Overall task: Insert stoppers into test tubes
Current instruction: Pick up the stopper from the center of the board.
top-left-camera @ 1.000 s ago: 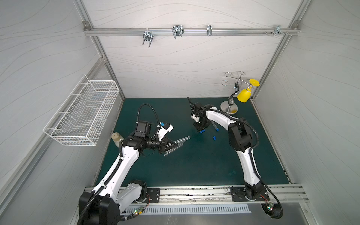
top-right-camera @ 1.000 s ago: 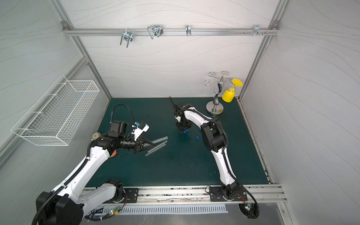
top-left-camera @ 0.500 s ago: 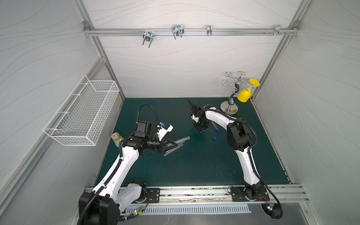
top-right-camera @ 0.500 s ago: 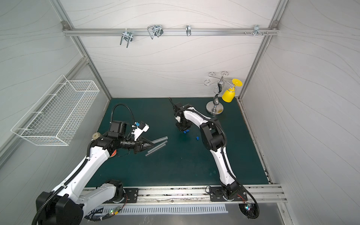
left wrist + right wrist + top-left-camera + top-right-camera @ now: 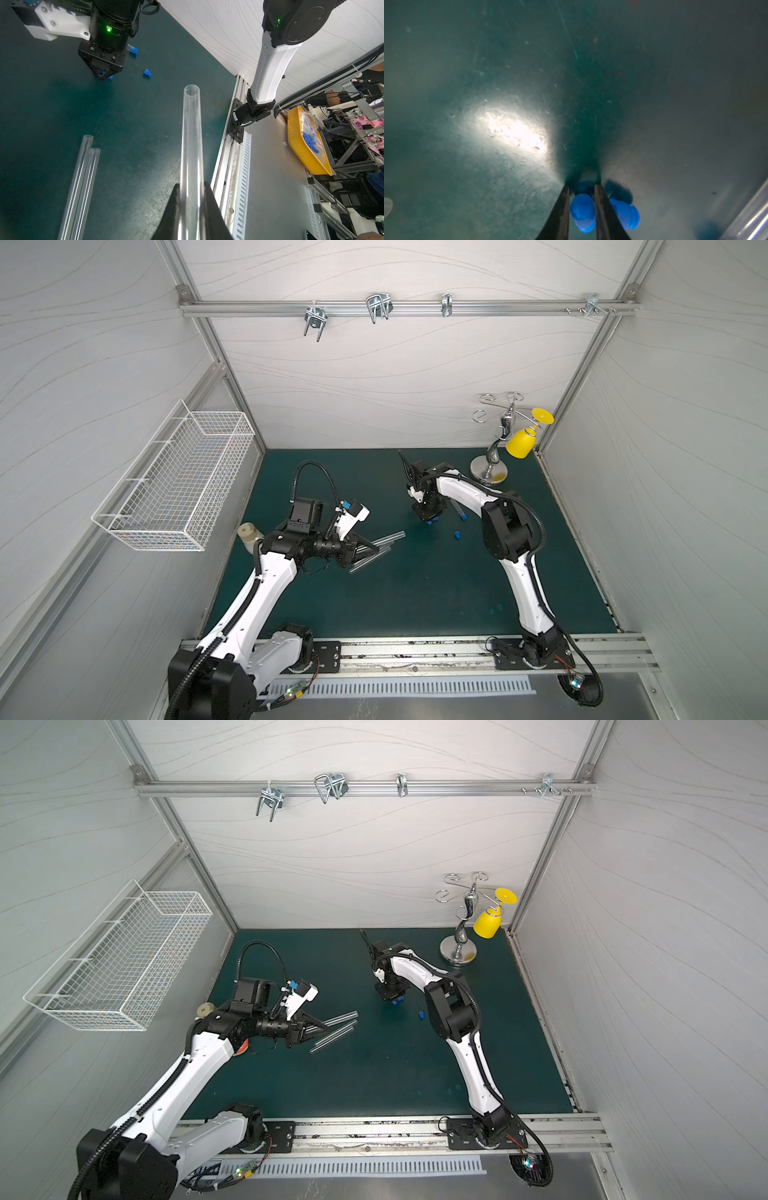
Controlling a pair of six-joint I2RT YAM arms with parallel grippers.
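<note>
My left gripper (image 5: 191, 187) is shut on a clear test tube (image 5: 191, 135), held above the green mat with its open mouth pointing toward the right arm; both top views show this test tube (image 5: 390, 536) (image 5: 343, 1017). Two more test tubes (image 5: 83, 176) (image 5: 370, 560) lie side by side on the mat below it. My right gripper (image 5: 581, 187) (image 5: 428, 520) points down at the mat, its jaws shut on a blue stopper (image 5: 582, 207). A second stopper (image 5: 626, 214) lies against the outside of one finger. Another stopper (image 5: 456, 535) (image 5: 147, 72) lies loose nearby. A test tube with a blue stopper in it (image 5: 459, 510) lies behind the right arm.
A cream-capped bottle (image 5: 248, 532) stands at the mat's left edge behind the left arm. A metal stand (image 5: 490, 466) with a yellow cup (image 5: 519, 443) occupies the back right corner. A wire basket (image 5: 174, 485) hangs on the left wall.
The right gripper's jaws have narrowed round the stopper on the mat. The left arm holds its test tube in the same place.
</note>
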